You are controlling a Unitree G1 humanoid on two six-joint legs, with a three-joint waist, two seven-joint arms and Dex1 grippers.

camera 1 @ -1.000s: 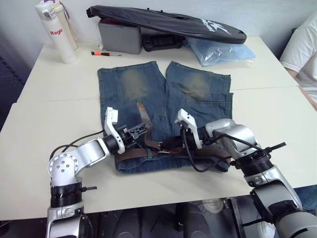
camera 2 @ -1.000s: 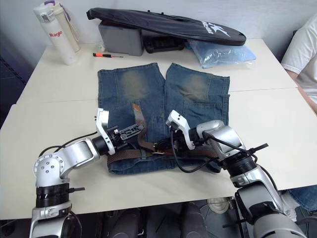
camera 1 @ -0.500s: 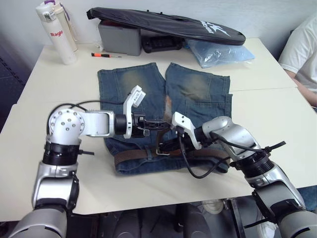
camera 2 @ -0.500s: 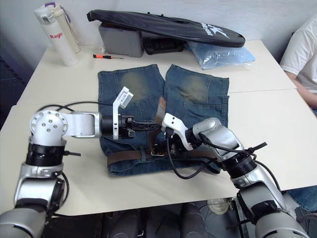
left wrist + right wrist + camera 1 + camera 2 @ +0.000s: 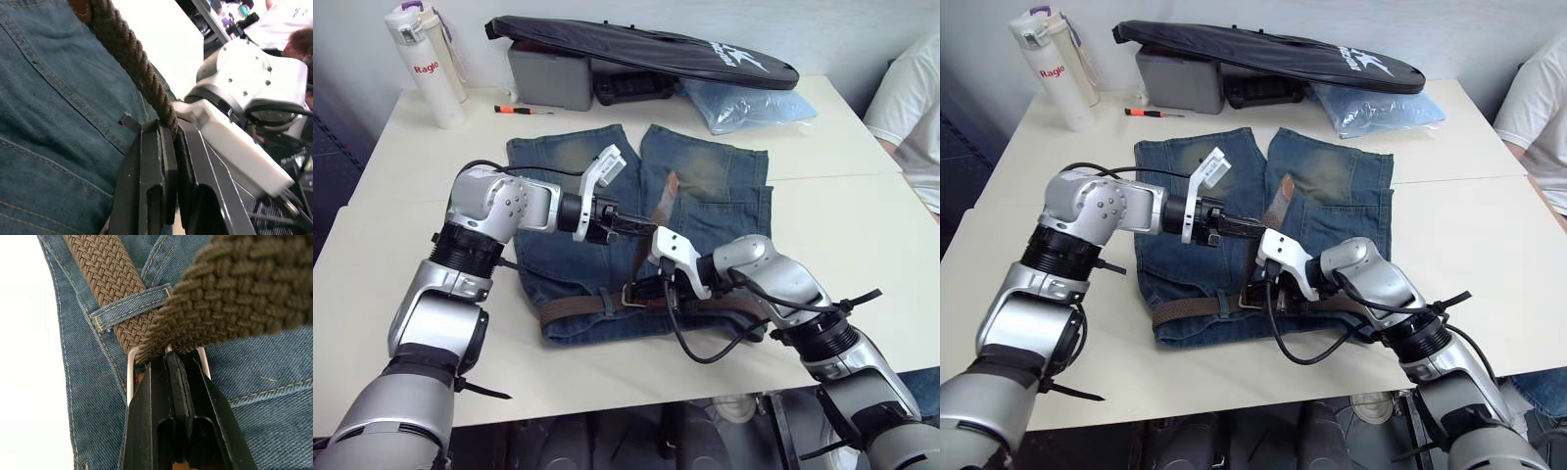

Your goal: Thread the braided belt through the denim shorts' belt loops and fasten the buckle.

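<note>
**Belt end lifted over shorts**

Denim shorts [image 5: 636, 230] lie flat on a desk [image 5: 401, 245]. The left gripper [image 5: 641, 228] pinches the braided belt [image 5: 651, 230], raised above them. The right gripper [image 5: 641, 291], clamped together, presses at the buckle [image 5: 131, 363] on the waistband.

Shorts [image 5: 607, 196] lie flat at the middle of the desk [image 5: 401, 245], a belt [image 5: 578, 308] along their near waistband. Behind them sit a long bag [image 5: 646, 44] on a box [image 5: 548, 73], a screwdriver [image 5: 521, 108] and, far left, a bottle [image 5: 426, 64].
</note>
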